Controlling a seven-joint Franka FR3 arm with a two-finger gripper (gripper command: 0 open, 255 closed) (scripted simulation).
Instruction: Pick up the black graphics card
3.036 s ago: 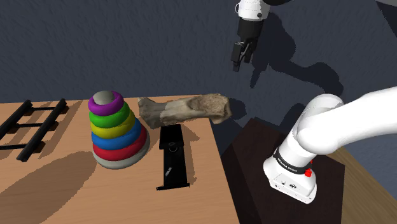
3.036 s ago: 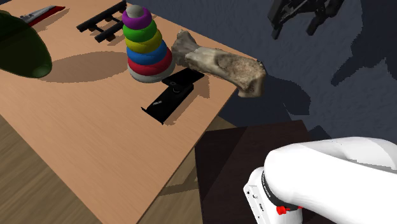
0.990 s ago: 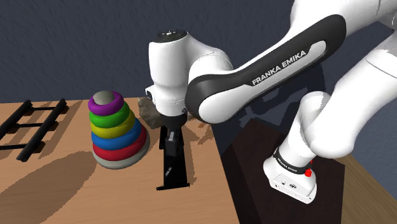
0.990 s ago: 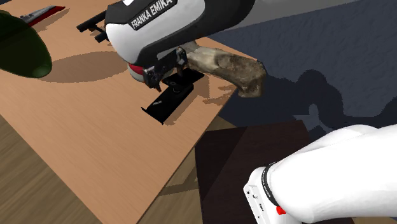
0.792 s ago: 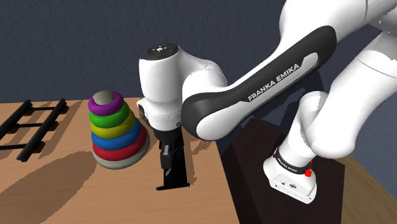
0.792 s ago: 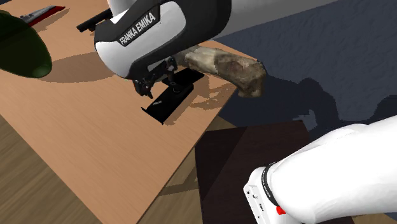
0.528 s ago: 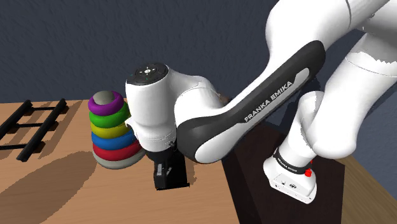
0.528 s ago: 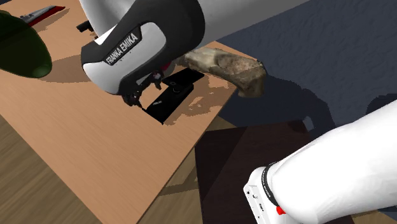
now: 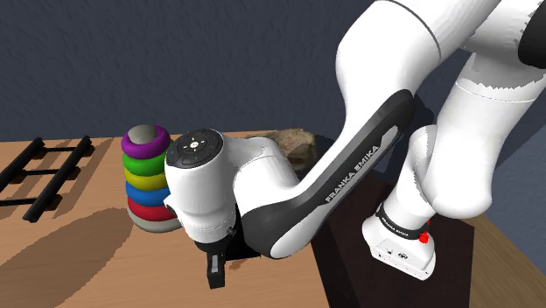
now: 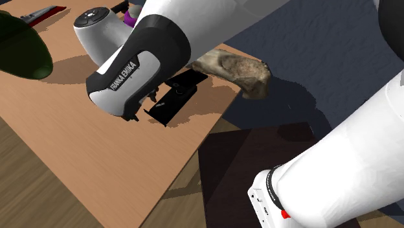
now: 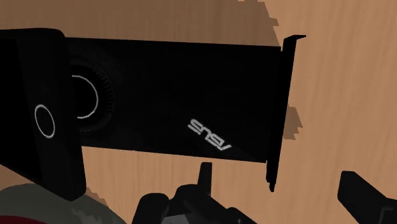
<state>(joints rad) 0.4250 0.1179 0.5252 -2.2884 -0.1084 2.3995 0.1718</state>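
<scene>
The black graphics card (image 10: pixel 176 96) lies flat on the wooden table (image 10: pixel 71 155), near the table's edge. In the wrist view the card (image 11: pixel 172 102) shows its fan, a white logo and its thin end bracket (image 11: pixel 280 108). My gripper (image 11: pixel 283 188) hangs low over the bracket end of the card, open, its fingers (image 11: pixel 205 175) apart and touching nothing. In the second exterior view the gripper (image 10: pixel 134 118) sits at the card's near end. In the shoulder view the gripper (image 9: pixel 214 271) points down at the table, and the arm hides most of the card.
A stack of coloured rings (image 9: pixel 147 175) stands just beside the card. A big weathered bone (image 10: pixel 233 68) lies past the card's far end, overhanging the table edge. A black rail piece (image 9: pixel 44 171) and a dark green object (image 10: pixel 19 45) lie farther off. The dark stand (image 10: pixel 239 162) sits below the edge.
The arm has come down from high above the bone to the table and slid along the card toward its bracket end. The card has not moved.
</scene>
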